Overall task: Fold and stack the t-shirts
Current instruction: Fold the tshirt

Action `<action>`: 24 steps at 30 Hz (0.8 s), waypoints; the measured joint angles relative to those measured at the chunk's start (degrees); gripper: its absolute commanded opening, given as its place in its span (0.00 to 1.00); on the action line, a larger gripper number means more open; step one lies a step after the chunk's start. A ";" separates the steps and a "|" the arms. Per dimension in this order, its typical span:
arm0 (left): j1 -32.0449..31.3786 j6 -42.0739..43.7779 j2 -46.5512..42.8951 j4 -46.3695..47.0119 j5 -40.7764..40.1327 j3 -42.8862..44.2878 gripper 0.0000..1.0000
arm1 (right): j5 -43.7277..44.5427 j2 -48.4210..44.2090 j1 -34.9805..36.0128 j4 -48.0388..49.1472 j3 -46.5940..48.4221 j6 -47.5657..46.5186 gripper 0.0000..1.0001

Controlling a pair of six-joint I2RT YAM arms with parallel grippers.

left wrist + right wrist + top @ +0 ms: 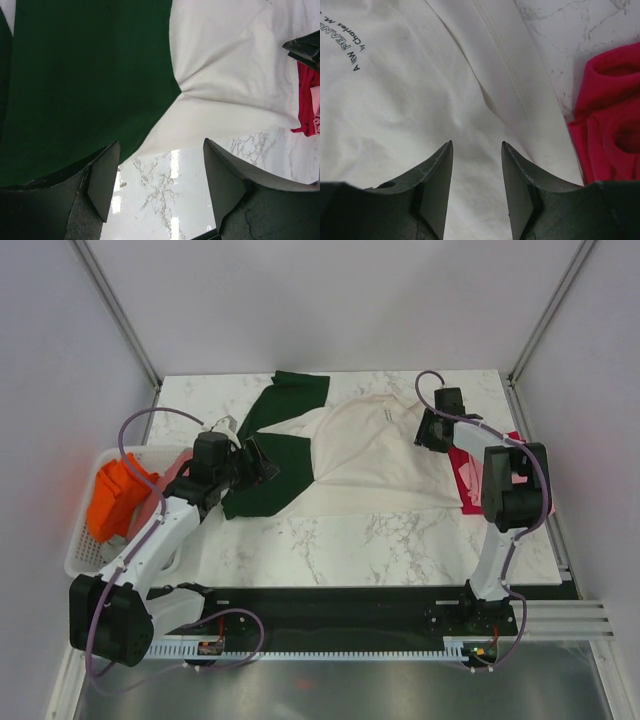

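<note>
A large cream t-shirt with dark green sleeves lies spread on the marble table, small black print near its collar. My left gripper is open at the near green sleeve; the sleeve's edge, cream hem and bare marble show between its fingers. Over the shirt's right side hovers my right gripper, open, with flat cream cloth beneath and nothing pinched. A crimson t-shirt with a pink one lies at the right. An orange t-shirt sits in the basket.
A white slatted basket stands at the table's left edge, with a pink cloth at its far end. Bare marble stretches in front of the cream shirt. Grey walls and frame posts close in the back and sides.
</note>
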 measured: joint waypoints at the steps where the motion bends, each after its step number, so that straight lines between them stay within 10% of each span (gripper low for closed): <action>1: 0.02 0.00 -0.70 0.63 -0.90 -0.85 0.75 | 0.22 1.03 0.17 -0.15 0.81 -0.17 0.51; 11: 0.04 -0.52 -4.52 1.97 -6.78 -4.55 0.75 | 4.07 4.76 0.57 -1.11 5.70 -0.81 0.47; 15: 0.02 -0.70 -4.46 2.25 -6.78 -5.14 0.75 | 4.15 6.38 0.57 -1.09 6.27 -0.85 0.34; 19: 0.02 -0.72 -4.33 2.29 -6.80 -5.64 0.74 | 4.24 6.95 0.57 -1.53 6.27 -1.14 0.00; 24: 0.02 -0.72 -4.31 2.32 -6.82 -5.99 0.74 | 5.38 6.58 0.57 -1.86 6.23 -0.85 0.00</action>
